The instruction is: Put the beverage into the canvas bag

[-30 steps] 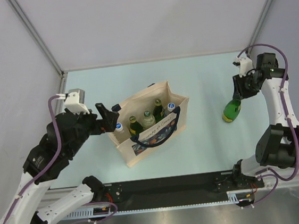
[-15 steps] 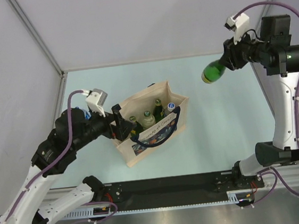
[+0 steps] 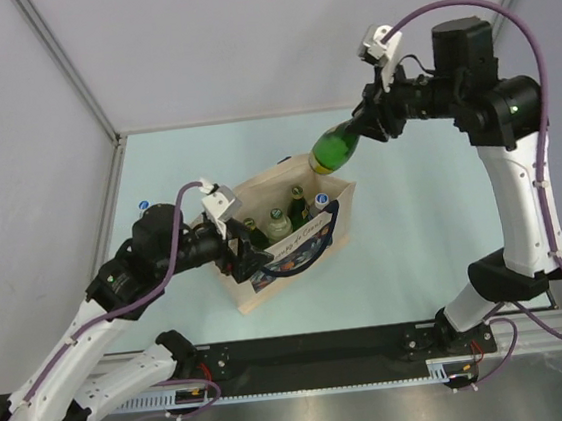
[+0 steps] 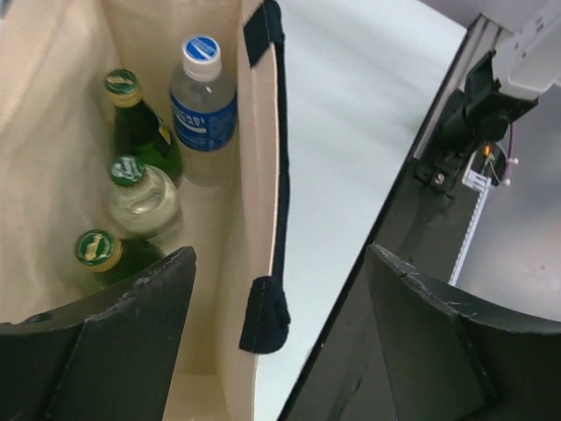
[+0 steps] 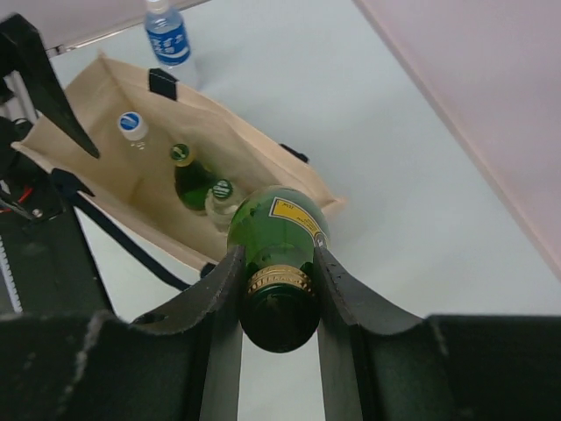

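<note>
Blue-capped water bottle (image 5: 166, 39) upright on pale green table (image 3: 417, 257), grey walls (image 3: 273, 40) around, black rail (image 3: 316, 353) at near edge

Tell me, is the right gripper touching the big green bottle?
Touching. The right wrist view shows the right gripper pressed against both sides of the green bottle at its neck, with no gap on either side.

Left arm (image 3: 118, 288) hides all but the cap of the water bottle (image 3: 144, 205). Green bottle (image 3: 330, 148): neck covered from above by right gripper (image 3: 364, 124). Canvas bag (image 3: 269, 192) print partly legible.
</note>
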You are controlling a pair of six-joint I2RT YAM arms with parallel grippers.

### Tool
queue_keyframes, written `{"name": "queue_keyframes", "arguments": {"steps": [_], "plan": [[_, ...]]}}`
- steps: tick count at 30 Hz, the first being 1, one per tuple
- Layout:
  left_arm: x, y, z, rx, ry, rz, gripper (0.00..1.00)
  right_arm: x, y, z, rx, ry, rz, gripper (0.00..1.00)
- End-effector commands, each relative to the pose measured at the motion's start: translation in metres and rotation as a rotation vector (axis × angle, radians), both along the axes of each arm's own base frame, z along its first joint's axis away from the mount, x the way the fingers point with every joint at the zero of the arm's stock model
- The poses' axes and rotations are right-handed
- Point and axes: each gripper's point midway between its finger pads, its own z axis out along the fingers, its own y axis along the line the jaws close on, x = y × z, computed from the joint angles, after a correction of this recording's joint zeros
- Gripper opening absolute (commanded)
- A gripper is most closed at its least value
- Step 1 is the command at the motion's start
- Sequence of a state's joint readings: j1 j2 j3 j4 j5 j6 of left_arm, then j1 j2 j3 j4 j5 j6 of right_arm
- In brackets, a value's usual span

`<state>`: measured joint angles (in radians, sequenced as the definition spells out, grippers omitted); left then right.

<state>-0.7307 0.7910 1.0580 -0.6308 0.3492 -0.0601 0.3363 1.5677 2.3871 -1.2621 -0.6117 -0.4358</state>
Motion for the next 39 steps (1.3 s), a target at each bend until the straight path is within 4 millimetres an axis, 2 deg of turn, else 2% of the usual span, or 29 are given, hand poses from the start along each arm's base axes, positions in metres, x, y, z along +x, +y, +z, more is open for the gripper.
{"name": "queue_keyframes", "arguments": {"steps": [1, 3, 6, 7, 10, 11, 20, 31, 36, 39], "plan": [[-0.01, -0.015, -0.018, 0.011, 0.023, -0.094, 0.77, -0.008, 0.04, 0.047, 0.113, -0.157, 0.134, 0.0], [-0.014, -0.017, -0.027, 0.015, 0.061, -0.098, 0.68, -0.009, 0.052, 0.042, 0.11, -0.143, 0.171, 0.0], [-0.02, -0.018, -0.042, 0.026, 0.121, -0.102, 0.47, -0.008, 0.073, 0.03, 0.101, -0.116, 0.23, 0.0], [-0.023, -0.018, -0.048, 0.031, 0.139, -0.105, 0.31, -0.006, 0.076, 0.026, 0.096, -0.108, 0.236, 0.0], [-0.031, -0.017, -0.054, 0.021, 0.184, -0.105, 0.1, -0.002, 0.088, 0.013, 0.083, -0.078, 0.27, 0.0], [-0.034, -0.018, -0.055, 0.011, 0.21, -0.105, 0.08, -0.002, 0.091, 0.009, 0.079, -0.066, 0.279, 0.0], [-0.055, -0.017, -0.08, 0.01, 0.335, -0.136, 0.01, -0.008, 0.11, -0.032, 0.03, 0.016, 0.372, 0.0], [-0.057, -0.019, -0.093, 0.032, 0.439, -0.105, 0.0, -0.013, 0.127, -0.035, 0.043, 0.011, 0.432, 0.0], [-0.062, -0.018, -0.097, 0.011, 0.513, -0.068, 0.0, -0.01, 0.123, -0.038, 0.032, 0.003, 0.419, 0.0], [-0.066, -0.017, -0.098, -0.003, 0.544, -0.06, 0.0, -0.016, 0.118, -0.04, 0.022, -0.003, 0.442, 0.0]]}}
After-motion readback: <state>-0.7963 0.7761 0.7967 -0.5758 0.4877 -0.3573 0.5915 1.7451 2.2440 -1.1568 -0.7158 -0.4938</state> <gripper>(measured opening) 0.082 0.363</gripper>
